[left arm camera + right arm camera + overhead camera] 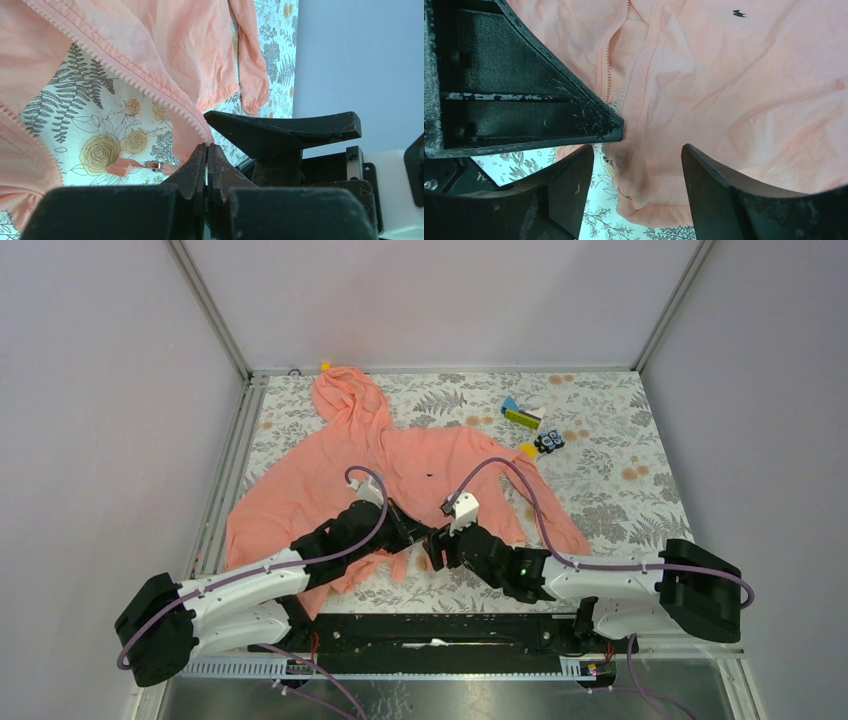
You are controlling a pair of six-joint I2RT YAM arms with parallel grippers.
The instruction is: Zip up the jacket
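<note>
Closest to the lens, your left tool (206, 149) is clenched. Its black tips are pressed together on the bottom end of one zip edge of the thin salmon-pink hooded jacket (165, 45), w/ cloth pinched right at the tips. From that pinch a row of pink zip teeth (135, 82) runs up and away from the tool. The floral-print counter (100, 125) shows bare beside it, and the other front panel (20, 155) sits well apart across that gap. A small metal slider w/ pink pull tab (155, 165) hangs from the held zip end just short of the tips. You can't tell if the pin is seated in it.

Your right tool (636, 150) is released, jaws spread wide and grasping nothing. It hovers over the hem by the zip's lower end, just beside the left tool.

Progress, as a judgement: very early, approx. nothing zipped. The two rows aren't meshed anywhere you can see. Left to do: bring both bottom ends together, seat the pin in the slider, hold the hem down, then draw the pull up toward the neck.

The jacket lies front-up ahead of both tools, hood (345, 400) at the far end and sleeves out to each side. It's rumpled near the hem. A tiny dark chest mark (739, 13) sits beyond the right tool. The fabric looks limp, so it'll prob. bunch if the hem isn't kept taut.
</note>
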